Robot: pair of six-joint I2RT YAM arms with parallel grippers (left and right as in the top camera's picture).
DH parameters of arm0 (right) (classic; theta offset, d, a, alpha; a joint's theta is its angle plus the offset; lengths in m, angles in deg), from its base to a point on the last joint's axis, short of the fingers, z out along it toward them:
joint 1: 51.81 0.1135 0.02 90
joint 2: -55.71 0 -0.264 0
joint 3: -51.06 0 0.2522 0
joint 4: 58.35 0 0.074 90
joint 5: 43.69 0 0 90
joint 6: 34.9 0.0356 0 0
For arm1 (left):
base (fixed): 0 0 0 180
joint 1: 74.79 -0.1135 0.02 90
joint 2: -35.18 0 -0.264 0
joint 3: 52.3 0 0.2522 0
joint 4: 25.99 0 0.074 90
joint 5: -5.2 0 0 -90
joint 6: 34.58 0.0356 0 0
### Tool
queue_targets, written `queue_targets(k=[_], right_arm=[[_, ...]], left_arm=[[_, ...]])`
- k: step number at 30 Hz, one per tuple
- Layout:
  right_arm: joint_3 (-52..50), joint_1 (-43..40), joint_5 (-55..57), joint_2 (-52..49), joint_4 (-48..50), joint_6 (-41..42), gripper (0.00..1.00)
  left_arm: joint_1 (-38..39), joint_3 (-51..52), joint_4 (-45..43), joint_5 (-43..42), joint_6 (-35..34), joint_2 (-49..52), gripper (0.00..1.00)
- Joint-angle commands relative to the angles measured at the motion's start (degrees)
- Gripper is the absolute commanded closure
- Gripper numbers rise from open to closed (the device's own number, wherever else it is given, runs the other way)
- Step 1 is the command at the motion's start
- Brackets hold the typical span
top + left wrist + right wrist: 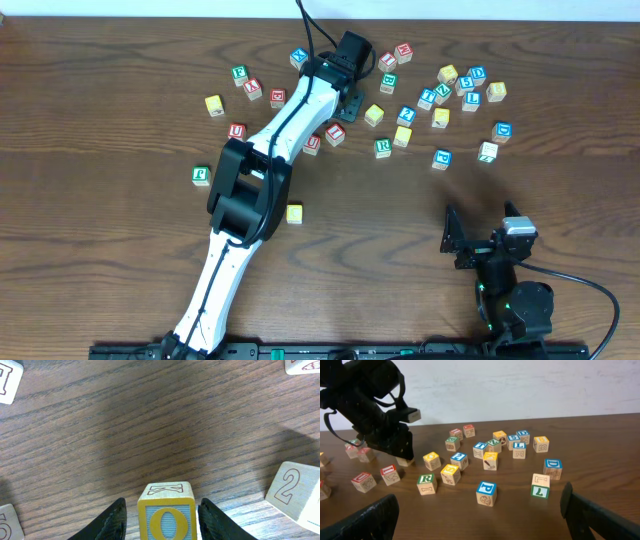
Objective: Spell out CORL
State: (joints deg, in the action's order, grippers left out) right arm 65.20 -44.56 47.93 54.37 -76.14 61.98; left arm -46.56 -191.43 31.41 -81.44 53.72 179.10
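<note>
While the left gripper (161,504) straddles the yellow O cube (167,520) at the far middle of the table (150,420), its fingers (107,522) stand partly open, so the cube is flanked, not clamped. Its O faces the wrist camera and reads upright, an outlined K marks the face beyond, a cube marked 2 (295,492) lies just to its right, and as a cube it has no long axis. Farther right sit the green R cube (426,480) and blue L cube (519,449); the right gripper (480,515), near right, has its fingers spread wide.
</note>
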Motion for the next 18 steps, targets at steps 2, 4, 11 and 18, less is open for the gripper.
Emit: queue_targets(k=[2, 4, 11, 18], right_arm=[[-0.09, -0.66, -0.28, 0.42, -0.24, -0.72, 0.01], [-0.09, -0.66, -0.26, 0.42, -0.24, -0.72, 0.01], [-0.09, -0.66, -0.26, 0.42, -0.24, -0.72, 0.01], [-0.09, -0.66, -0.26, 0.42, -0.24, -0.72, 0.01]], left_arm=[[-0.22, 0.04, 0.24, 0.11, -0.50, 1.51, 0.56], [-0.22, 0.17, 0.22, 0.11, -0.50, 1.51, 0.59], [-0.22, 0.26, 0.22, 0.13, -0.50, 1.51, 0.67], [-0.22, 0.26, 0.22, 0.13, -0.50, 1.51, 0.78]])
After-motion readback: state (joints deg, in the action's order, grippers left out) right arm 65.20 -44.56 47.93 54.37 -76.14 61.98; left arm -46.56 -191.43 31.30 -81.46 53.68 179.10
